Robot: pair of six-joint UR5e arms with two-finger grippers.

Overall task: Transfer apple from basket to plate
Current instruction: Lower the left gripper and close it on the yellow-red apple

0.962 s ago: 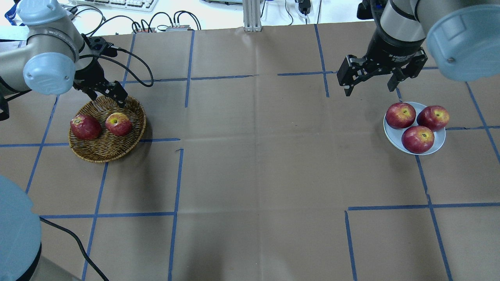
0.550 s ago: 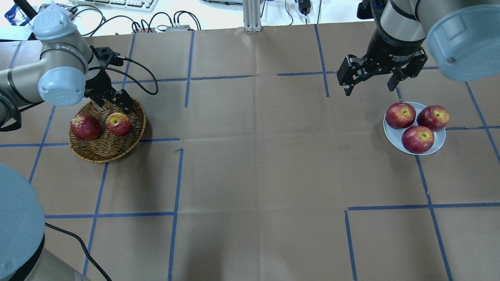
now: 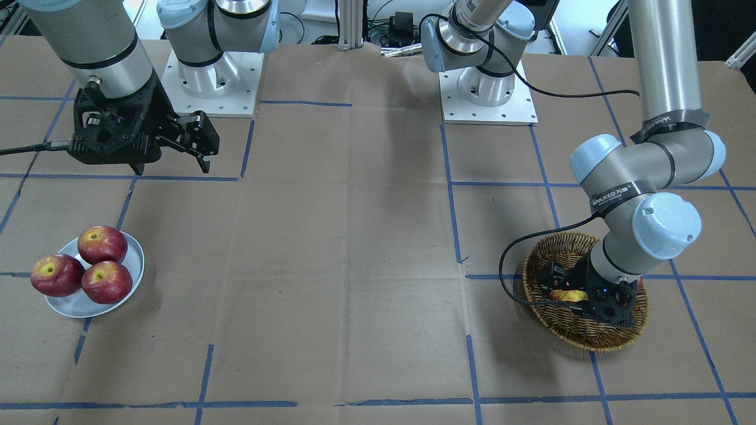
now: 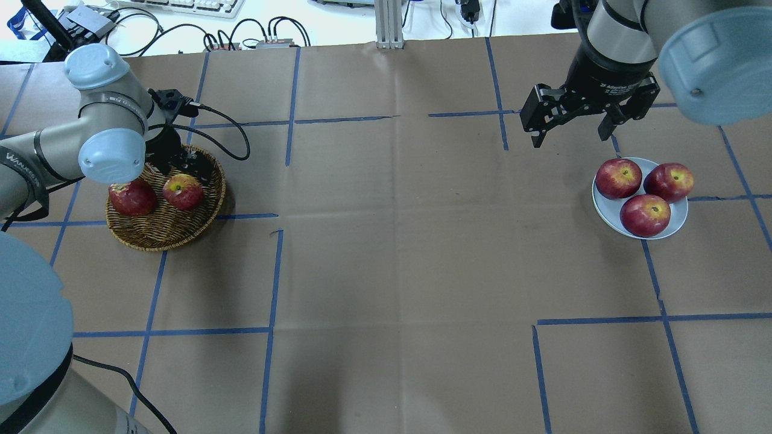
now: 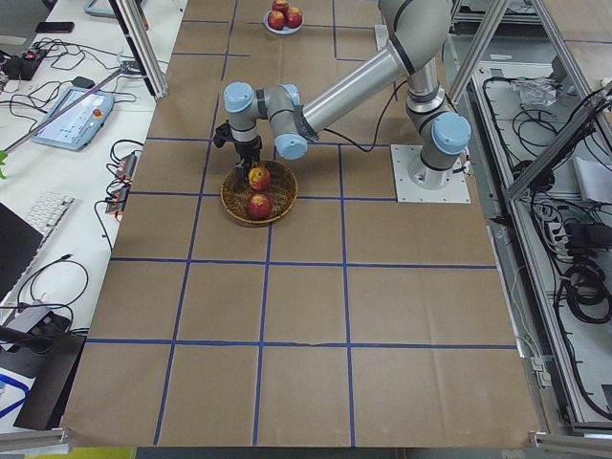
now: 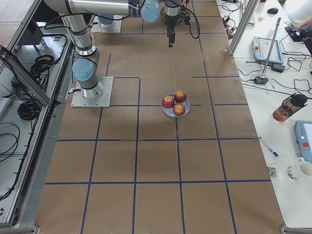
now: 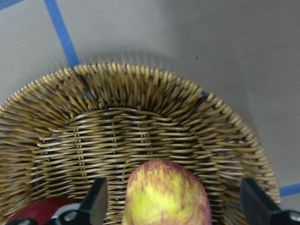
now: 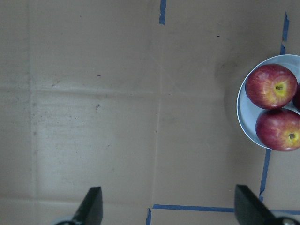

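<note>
The pale red-and-yellow apple [image 4: 183, 191] lies in the wicker basket [image 4: 166, 234] at the table's left. My left gripper [image 4: 192, 170] is open and coming down above the basket. In the left wrist view its fingers [image 7: 97, 199] stand on either side of the apple [image 7: 164, 194], apart from it. The front-facing view shows only a sliver of the apple [image 3: 566, 294] behind the gripper. My right gripper [image 4: 570, 129] is open and empty, hanging above the table just beside the plate [image 4: 608, 216]. The plate's rim [image 8: 243, 117] also shows in the right wrist view.
A dark red apple [image 4: 131, 198] lies in the basket beside the pale one. Three red apples [image 4: 645, 214] fill the plate. Brown paper with blue tape lines covers the table. The left arm's cable [image 4: 232, 129] loops past the basket's far side.
My left arm has lowered its gripper over the basket, down toward the pale apple. The right arm and the apples have not moved.
</note>
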